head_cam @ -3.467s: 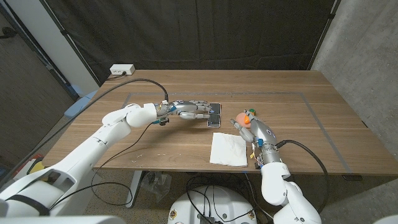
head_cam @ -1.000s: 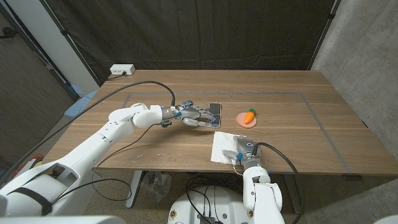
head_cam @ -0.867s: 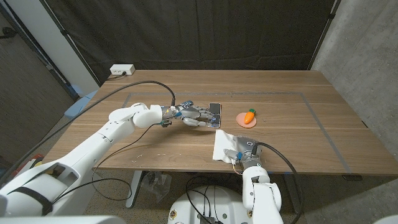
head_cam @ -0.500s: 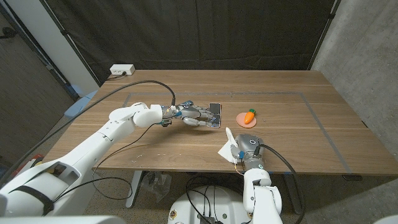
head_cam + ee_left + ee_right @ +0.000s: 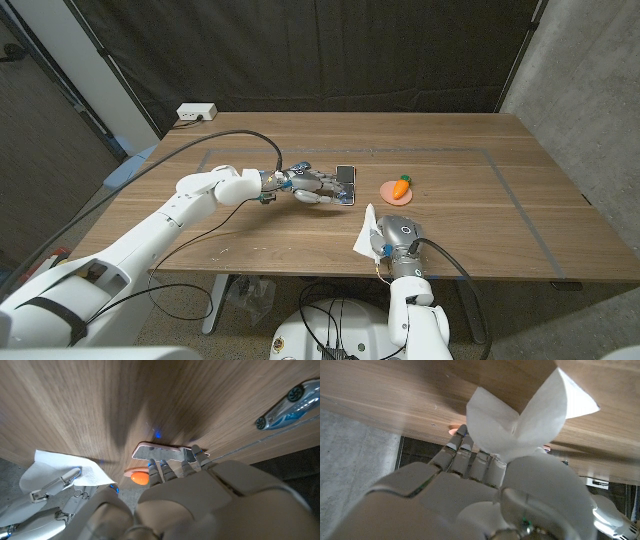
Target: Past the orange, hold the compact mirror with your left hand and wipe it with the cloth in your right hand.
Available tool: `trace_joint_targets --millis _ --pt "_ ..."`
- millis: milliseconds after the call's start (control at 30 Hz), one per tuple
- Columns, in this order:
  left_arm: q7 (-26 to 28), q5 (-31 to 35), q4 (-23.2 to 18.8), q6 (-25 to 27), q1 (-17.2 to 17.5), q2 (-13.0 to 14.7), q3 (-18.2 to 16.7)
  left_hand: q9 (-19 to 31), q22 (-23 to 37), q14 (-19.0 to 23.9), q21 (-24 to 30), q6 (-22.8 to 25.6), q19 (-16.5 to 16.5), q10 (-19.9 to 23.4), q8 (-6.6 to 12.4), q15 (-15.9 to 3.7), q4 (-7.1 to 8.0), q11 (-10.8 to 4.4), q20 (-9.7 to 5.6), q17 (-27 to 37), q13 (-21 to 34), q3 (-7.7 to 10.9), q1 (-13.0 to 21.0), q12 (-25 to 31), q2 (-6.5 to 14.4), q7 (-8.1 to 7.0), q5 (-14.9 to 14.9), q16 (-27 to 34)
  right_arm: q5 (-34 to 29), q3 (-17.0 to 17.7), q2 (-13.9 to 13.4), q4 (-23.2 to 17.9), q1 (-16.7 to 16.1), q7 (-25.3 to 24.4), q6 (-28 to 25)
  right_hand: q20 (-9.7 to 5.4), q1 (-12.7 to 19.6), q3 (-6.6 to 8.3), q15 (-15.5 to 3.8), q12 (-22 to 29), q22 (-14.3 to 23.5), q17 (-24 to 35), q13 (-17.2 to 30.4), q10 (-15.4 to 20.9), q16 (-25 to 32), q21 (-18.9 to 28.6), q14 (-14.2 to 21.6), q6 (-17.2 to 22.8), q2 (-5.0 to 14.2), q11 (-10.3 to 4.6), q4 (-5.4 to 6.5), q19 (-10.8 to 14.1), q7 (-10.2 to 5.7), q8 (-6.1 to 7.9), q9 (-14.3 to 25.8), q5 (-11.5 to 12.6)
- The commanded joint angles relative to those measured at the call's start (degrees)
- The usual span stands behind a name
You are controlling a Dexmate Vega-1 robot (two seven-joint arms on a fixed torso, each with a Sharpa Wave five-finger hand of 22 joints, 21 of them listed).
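Closest to the robot, the right hand [image 5: 398,240] pinches the white cloth [image 5: 367,231] and holds it up off the wooden table [image 5: 500,200], near the front edge. The cloth folds up out of the fingers [image 5: 470,457] like a little tent. A bit farther back, the orange toy carrot [image 5: 399,186] lies on its pink base. Just beside it, toward the robot's left, the compact mirror [image 5: 345,184] lies on the table. The left hand [image 5: 310,182] has its fingertips [image 5: 172,466] on the mirror's edge, fingers close together.
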Motion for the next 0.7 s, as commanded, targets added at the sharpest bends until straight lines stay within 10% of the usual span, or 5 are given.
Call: trace_joint_targets --millis 33,233,700 --pt "2.0 1.8 0.4 -1.0 -0.2 0.1 0.4 0.1 0.1 -3.3 0.1 1.2 -9.3 1.3 0.54 -1.89 0.06 -0.01 -0.14 0.1 0.1 -0.33 0.3 0.6 5.0 0.10 0.4 0.5 4.0 0.0 0.0 1.9 2.7 -15.5 1.5 -0.82 0.9 0.45 -9.61 0.1 0.2 0.2 0.0 1.0 0.2 0.4 0.8 0.7 0.39 -0.23 -0.01 0.3 -0.14 0.24 0.2 -0.3" --pt "2.6 2.0 0.7 -1.4 -0.4 0.1 0.5 0.1 0.1 -2.7 0.1 2.6 -9.1 2.8 0.86 -1.85 0.06 0.32 -0.16 0.1 0.1 -0.40 0.4 0.9 5.1 0.08 0.5 0.6 4.7 0.0 -0.8 3.9 5.9 -24.6 3.0 -0.69 1.4 0.70 -9.61 0.2 0.3 0.1 -0.1 1.7 0.0 0.6 1.2 1.3 0.45 -0.65 -0.11 0.4 -0.52 0.39 0.2 -0.5" --pt "2.8 1.8 -1.1 -0.5 0.8 0.5 -0.2 0.1 0.0 -2.0 0.1 4.4 -8.8 4.3 1.01 -1.67 0.09 0.04 -0.21 0.0 0.1 -0.42 0.5 0.9 5.4 0.00 0.6 0.6 6.1 -0.4 -4.6 5.7 12.5 -24.8 7.3 -0.77 1.8 0.93 -9.56 -0.3 0.4 -0.1 -0.1 1.6 -0.6 0.9 1.3 1.8 0.10 -1.62 -0.06 0.6 -1.00 0.36 0.2 -0.9"
